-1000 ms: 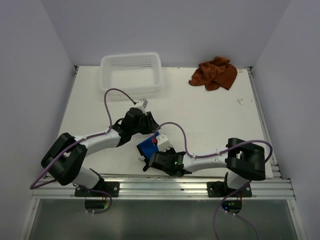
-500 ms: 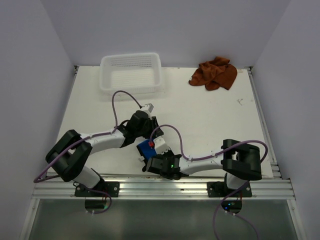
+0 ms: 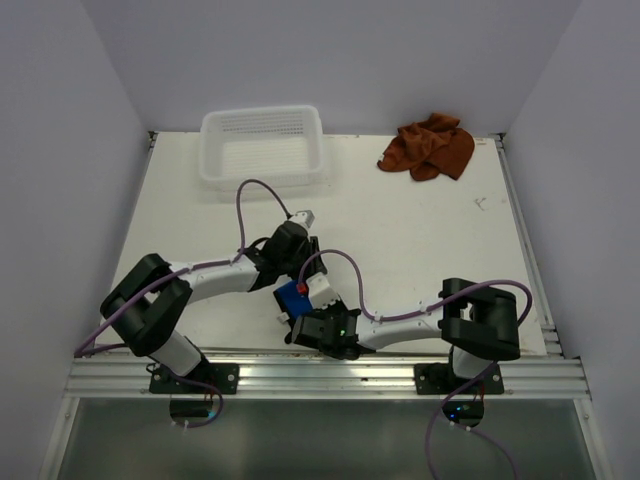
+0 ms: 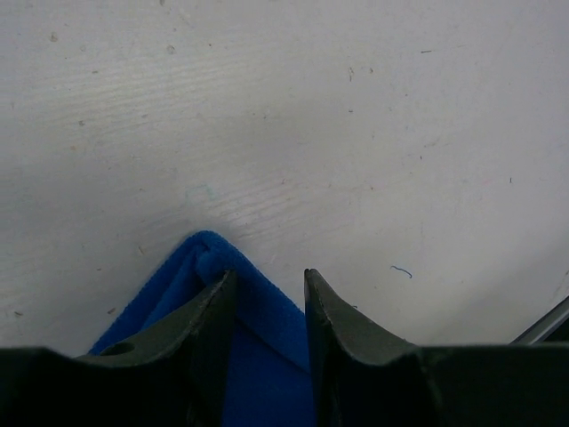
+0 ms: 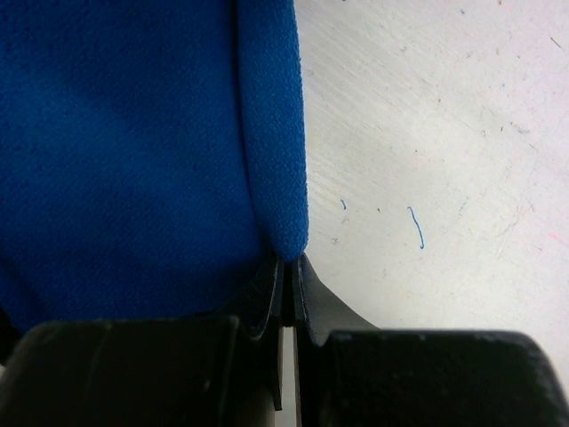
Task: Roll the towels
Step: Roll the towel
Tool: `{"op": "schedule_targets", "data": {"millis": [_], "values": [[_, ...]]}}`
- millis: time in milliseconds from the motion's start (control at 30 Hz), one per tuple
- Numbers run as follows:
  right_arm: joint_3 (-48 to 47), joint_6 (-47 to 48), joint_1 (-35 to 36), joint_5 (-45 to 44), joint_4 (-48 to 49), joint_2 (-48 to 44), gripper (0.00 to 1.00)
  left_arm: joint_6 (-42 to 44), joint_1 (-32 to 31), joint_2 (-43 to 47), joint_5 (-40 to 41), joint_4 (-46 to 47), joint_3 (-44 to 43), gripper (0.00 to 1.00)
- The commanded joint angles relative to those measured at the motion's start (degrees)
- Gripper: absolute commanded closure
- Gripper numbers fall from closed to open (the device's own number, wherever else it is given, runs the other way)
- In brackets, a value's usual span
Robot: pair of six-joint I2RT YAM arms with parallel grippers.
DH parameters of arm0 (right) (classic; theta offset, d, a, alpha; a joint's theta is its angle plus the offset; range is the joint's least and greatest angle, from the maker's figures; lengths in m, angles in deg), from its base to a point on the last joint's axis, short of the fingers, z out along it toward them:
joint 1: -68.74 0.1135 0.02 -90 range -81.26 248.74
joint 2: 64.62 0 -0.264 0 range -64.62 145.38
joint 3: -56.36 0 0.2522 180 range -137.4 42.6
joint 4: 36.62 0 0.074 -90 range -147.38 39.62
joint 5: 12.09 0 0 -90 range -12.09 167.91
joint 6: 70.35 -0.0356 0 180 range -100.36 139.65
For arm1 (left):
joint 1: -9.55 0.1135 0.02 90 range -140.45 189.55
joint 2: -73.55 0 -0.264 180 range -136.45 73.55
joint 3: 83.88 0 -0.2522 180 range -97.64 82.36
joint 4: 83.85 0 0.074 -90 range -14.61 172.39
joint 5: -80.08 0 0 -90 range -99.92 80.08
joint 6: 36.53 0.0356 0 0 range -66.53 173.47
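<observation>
Left pincer (image 4: 268,277) shifted, straddling blue towel (image 4: 267,365)

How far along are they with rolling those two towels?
Nothing looks finished yet. In hand: the blue towel is a compact bundle near the front of the table, with the left gripper part open around a fold and the right gripper shut at its edge. Left to do: the rust-brown towel lies crumpled and untouched at the far right corner.
</observation>
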Motion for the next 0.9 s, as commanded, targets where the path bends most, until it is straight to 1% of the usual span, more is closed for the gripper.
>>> {"op": "schedule_targets", "data": {"millis": [0,200,600,867], "values": [[-1.79,-1.87,0.35,-1.54,-0.43,0.77,1.00,2.68,-0.61,0.64,3.50,-4.28,-2.96,0.60],[-1.70,-1.96,0.35,-1.80,-0.17,0.51,1.00,3.91,-1.66,-2.18,5.10,-8.70,-4.90,0.60],[-0.64,-2.48,0.35,-2.86,0.45,-0.46,1.00,5.32,-1.93,-4.46,5.71,-12.13,-6.13,0.61],[0.58,-2.22,0.52,-3.30,1.59,-1.25,1.00,5.58,-2.10,-7.10,7.38,-13.27,-6.22,0.64]]}}
